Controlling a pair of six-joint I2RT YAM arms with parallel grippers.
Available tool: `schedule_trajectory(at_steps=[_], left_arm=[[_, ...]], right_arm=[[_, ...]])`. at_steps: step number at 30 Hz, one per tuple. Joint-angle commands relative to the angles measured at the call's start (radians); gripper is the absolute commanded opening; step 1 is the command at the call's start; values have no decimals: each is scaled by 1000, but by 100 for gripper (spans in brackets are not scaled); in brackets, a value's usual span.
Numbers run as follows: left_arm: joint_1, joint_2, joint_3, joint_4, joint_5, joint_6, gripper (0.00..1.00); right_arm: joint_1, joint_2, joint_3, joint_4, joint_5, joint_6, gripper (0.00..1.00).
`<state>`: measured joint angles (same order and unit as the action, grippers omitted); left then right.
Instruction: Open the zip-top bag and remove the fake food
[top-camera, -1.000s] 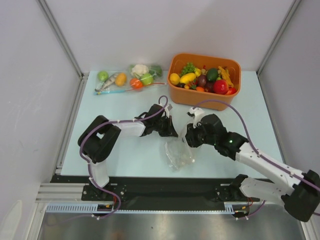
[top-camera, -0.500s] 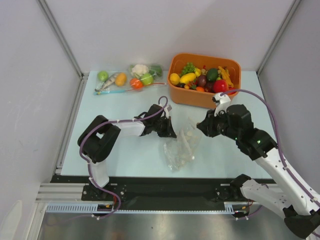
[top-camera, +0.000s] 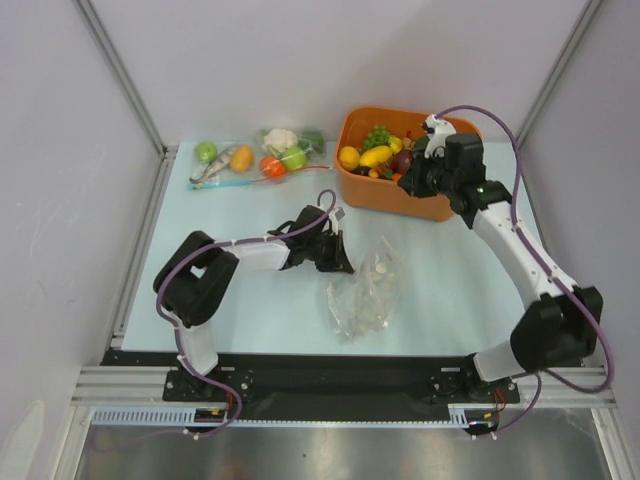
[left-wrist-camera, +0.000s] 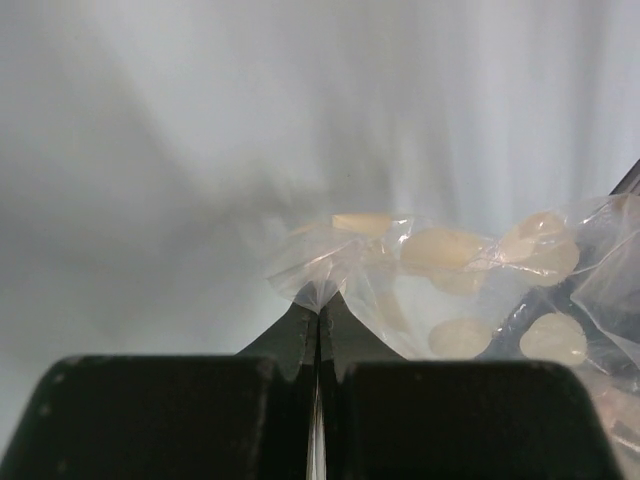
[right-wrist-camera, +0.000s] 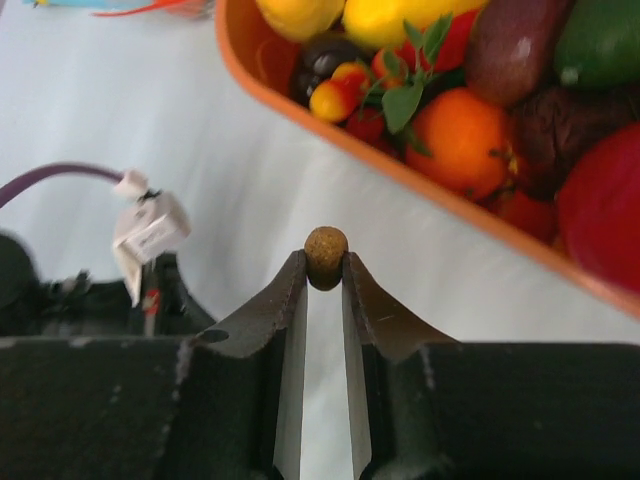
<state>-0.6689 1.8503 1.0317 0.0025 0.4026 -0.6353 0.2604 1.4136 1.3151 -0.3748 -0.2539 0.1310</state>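
Note:
The zip-top bag (top-camera: 362, 292) lies crumpled at mid-table, clear, with several pale oval pieces inside. My left gripper (top-camera: 345, 267) is shut on one corner of it; in the left wrist view the film (left-wrist-camera: 440, 265) bunches into a peak at the closed fingertips of the left gripper (left-wrist-camera: 320, 300). My right gripper (top-camera: 410, 178) hangs at the near rim of the orange bin (top-camera: 400, 203). In the right wrist view the right gripper (right-wrist-camera: 325, 265) is shut on a small brown ball of fake food (right-wrist-camera: 326, 255) at its very tips, over the table just outside the bin's rim (right-wrist-camera: 520, 240).
The orange bin is heaped with plastic fruit and vegetables (top-camera: 405, 155). Two other clear bags with toy food lie at the back left (top-camera: 235, 162) (top-camera: 290, 150). Grey walls and metal rails close in the table on three sides.
The right arm has swung from the bag up and back to the orange bin, carrying the small brown ball. The bag's upper part has spread and shifted. The left arm has held still.

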Motion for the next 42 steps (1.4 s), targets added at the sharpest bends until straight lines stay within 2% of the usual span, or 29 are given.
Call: schedule_trajectory(at_steps=[1, 9, 12, 15, 16, 18, 19, 20, 22, 24, 25, 33, 39, 42], left_arm=[[6, -48, 54, 5, -2, 22, 0], [6, -54, 64, -25, -7, 43, 0], [6, -48, 80, -47, -11, 55, 0], [6, -43, 93, -55, -5, 66, 0], [6, -42, 97, -55, -7, 72, 1], [6, -42, 105, -61, -5, 77, 16], [6, -42, 105, -61, -4, 82, 24], [6, -42, 106, -59, -5, 85, 44], [6, -46, 110, -65, -10, 94, 66], [6, -60, 111, -65, -15, 103, 97], [6, -68, 113, -67, -19, 114, 100], [25, -186, 145, -108, -131, 166, 100], [75, -348, 149, -150, -257, 190, 100], [123, -456, 116, -160, -306, 180, 100]], right_arm=[[-15, 118, 108, 112, -2, -37, 10], [-32, 292, 237, 146, 48, -36, 12], [-35, 324, 260, 134, 65, -37, 17], [-39, 349, 286, 116, 62, -42, 37], [-43, 352, 300, 105, 56, -45, 53], [-43, 360, 308, 100, 38, -50, 61], [-43, 360, 306, 99, 32, -51, 70], [-41, 358, 306, 100, 21, -51, 71], [-43, 349, 308, 99, 9, -50, 76], [-43, 328, 303, 103, -2, -47, 77], [-43, 318, 302, 106, -2, -47, 78], [-43, 167, 270, 86, -38, -41, 78], [-46, -14, 161, 33, -21, -47, 80], [-79, -111, 63, 20, -77, -8, 82]])
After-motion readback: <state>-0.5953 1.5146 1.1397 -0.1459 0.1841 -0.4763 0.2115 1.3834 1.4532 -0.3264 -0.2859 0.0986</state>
